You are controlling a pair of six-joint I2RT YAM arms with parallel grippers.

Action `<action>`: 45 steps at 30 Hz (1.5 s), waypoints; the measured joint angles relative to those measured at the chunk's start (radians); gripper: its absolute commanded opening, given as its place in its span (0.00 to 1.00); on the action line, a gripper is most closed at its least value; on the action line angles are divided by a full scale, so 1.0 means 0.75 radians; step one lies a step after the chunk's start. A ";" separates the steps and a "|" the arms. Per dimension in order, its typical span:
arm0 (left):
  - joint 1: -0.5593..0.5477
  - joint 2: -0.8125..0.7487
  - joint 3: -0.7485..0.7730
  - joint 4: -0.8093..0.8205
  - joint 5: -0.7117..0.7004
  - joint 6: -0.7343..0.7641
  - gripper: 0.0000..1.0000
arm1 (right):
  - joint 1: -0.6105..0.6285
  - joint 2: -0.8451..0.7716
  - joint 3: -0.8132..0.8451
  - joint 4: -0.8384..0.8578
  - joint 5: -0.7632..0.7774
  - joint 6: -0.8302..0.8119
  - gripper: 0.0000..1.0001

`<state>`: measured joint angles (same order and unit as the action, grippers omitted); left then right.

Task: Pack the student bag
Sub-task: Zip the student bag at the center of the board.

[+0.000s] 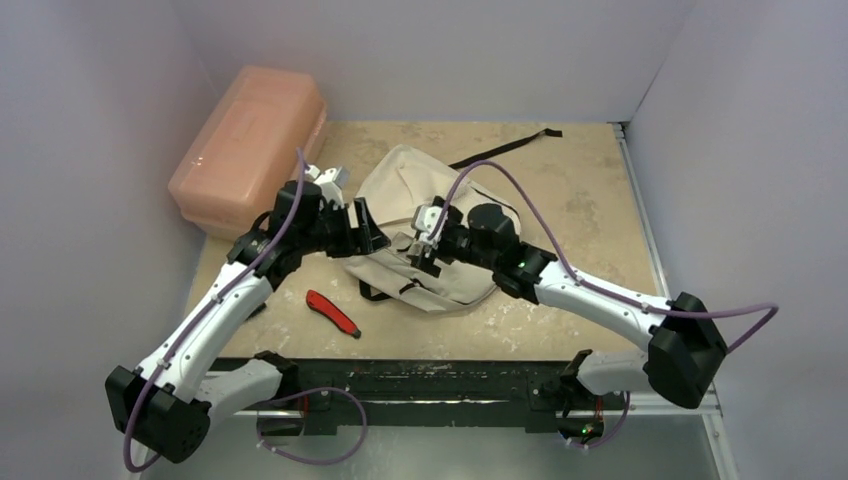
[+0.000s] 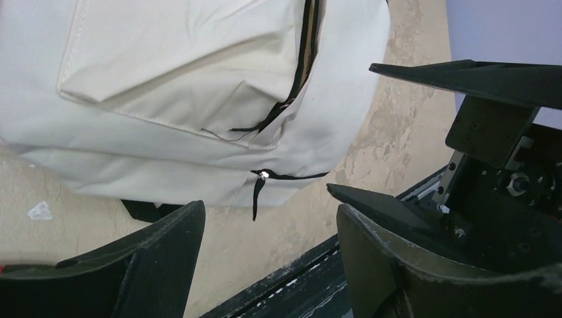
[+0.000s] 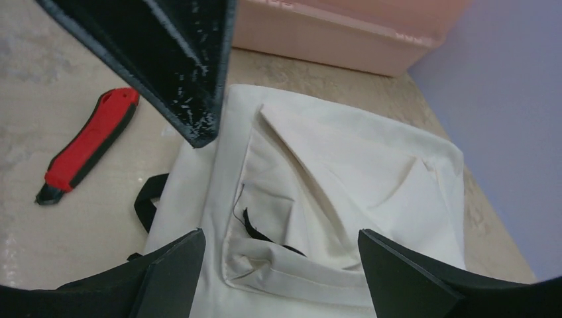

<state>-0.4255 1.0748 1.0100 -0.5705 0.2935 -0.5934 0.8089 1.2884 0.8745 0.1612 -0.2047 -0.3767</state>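
Two open grippers over the bag; opening step, cutter not yet packed.

Left gripper (image 1: 352,228) and right gripper (image 1: 425,250) both have fingers spread with nothing between them, poised well above the bag (image 1: 400,180), which lies flat mid-table. The left wrist view shows a zip pull (image 2: 256,195) hanging at the bag's edge, with the zip looking mostly closed. The red cutter (image 1: 332,313) lies on the table (image 1: 580,200) near the bag, apart from it; the pink box (image 1: 250,150) sits at the far left. Judged next move: one gripper pins the fabric while the other pinches that small pull squarely and draws it along the zip.
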 measured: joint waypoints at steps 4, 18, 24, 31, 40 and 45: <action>0.000 -0.106 -0.106 0.018 -0.010 -0.046 0.72 | 0.064 0.100 0.040 -0.045 -0.015 -0.271 0.64; 0.000 -0.228 -0.300 0.078 0.014 -0.080 0.72 | 0.062 0.418 0.241 -0.258 -0.021 -0.535 0.39; 0.000 -0.231 -0.330 0.093 0.034 -0.069 0.72 | 0.062 0.466 0.298 -0.291 -0.022 -0.552 0.41; 0.001 -0.230 -0.341 0.109 0.044 -0.065 0.72 | 0.109 0.460 0.301 -0.321 0.017 -0.561 0.56; 0.015 -0.263 -0.342 0.106 -0.006 -0.063 0.71 | 0.130 0.381 0.298 -0.310 -0.006 -0.554 0.50; 0.015 -0.326 -0.342 0.087 -0.066 -0.055 0.71 | 0.105 0.433 0.285 -0.288 -0.033 -0.563 0.47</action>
<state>-0.4145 0.8307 0.7532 -0.5053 0.2440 -0.6346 0.8879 1.6131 1.0882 -0.0547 -0.2295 -0.7986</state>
